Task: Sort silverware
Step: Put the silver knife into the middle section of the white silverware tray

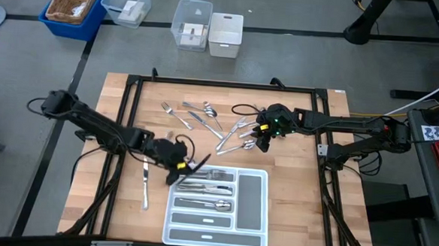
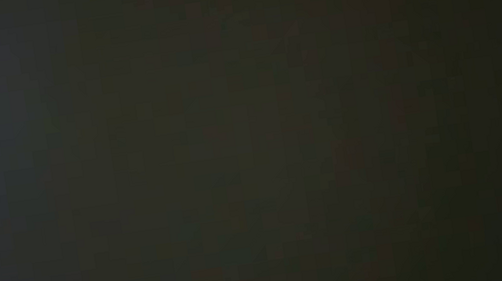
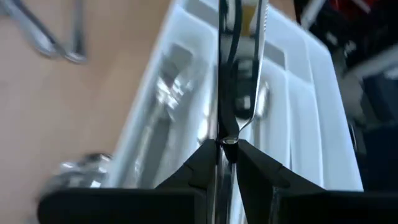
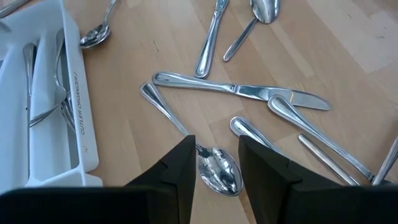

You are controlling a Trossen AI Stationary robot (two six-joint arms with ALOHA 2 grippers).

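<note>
My left gripper (image 1: 181,166) hovers over the far left corner of the white tray (image 1: 266,216), shut on one slim piece of silverware (image 3: 225,93) that I see edge-on; I cannot tell its kind. My right gripper (image 1: 264,140) is open, low over the loose silverware (image 1: 234,131) on the wooden table. In the right wrist view its fingers (image 4: 186,162) stand on either side of a spoon's bowl (image 4: 219,173) that lies flat; I cannot see them touching it. More pieces (image 1: 201,113) lie farther left. Forks and spoons (image 1: 205,188) lie in the tray's compartments. The low view is dark. My left gripper (image 3: 227,144) pinches the slim piece between its two fingers partway along. The piece runs across the fingertips, out to both sides of them. It is lifted clear and hangs over the tray's compartments.
A knife (image 1: 145,183) lies alone on the table left of the tray. The tray's long right compartment (image 1: 251,196) and its near one (image 1: 213,236) show no cutlery. A black frame (image 1: 221,83) edges the table. Bins (image 1: 75,6) (image 1: 209,30) stand on the floor beyond the far edge.
</note>
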